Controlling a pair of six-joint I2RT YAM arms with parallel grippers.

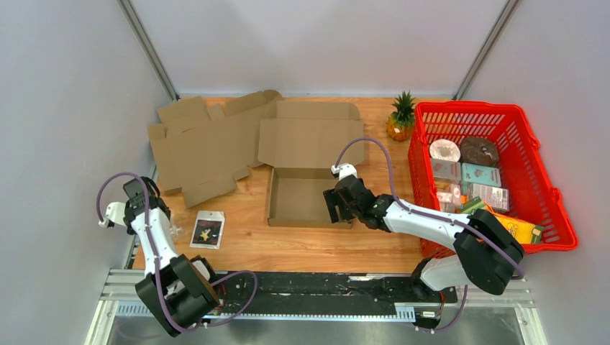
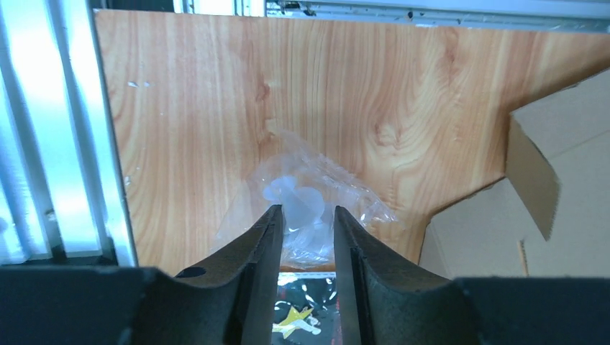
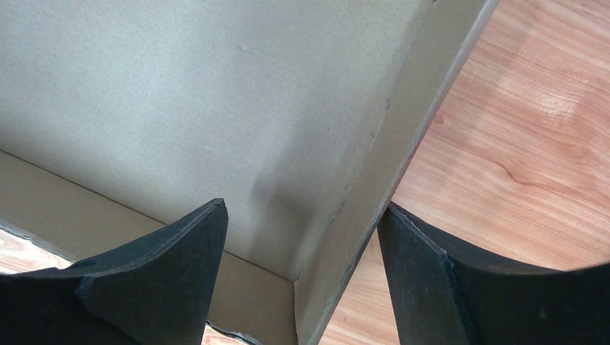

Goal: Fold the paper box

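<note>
A brown paper box (image 1: 309,190) sits half-folded mid-table, its walls raised and its lid flap (image 1: 311,135) lying open behind it. My right gripper (image 1: 338,205) is open at the box's near right corner. In the right wrist view the gripper (image 3: 301,205) straddles the upright right wall (image 3: 403,136), with one finger (image 3: 173,251) inside the box and the other (image 3: 431,266) outside over the wood. My left gripper (image 1: 137,190) is at the table's left edge, away from the box. Its jaws (image 2: 307,208) stand narrowly apart, and between the tips a clear plastic bag (image 2: 316,180) shows on the table.
Flat unfolded cardboard sheets (image 1: 205,144) lie at the back left, and their edge (image 2: 503,223) shows in the left wrist view. A black packet (image 1: 207,230) lies near the left front. A red basket (image 1: 557,208) of groceries stands at the right, with a small pineapple (image 1: 401,118) beside it.
</note>
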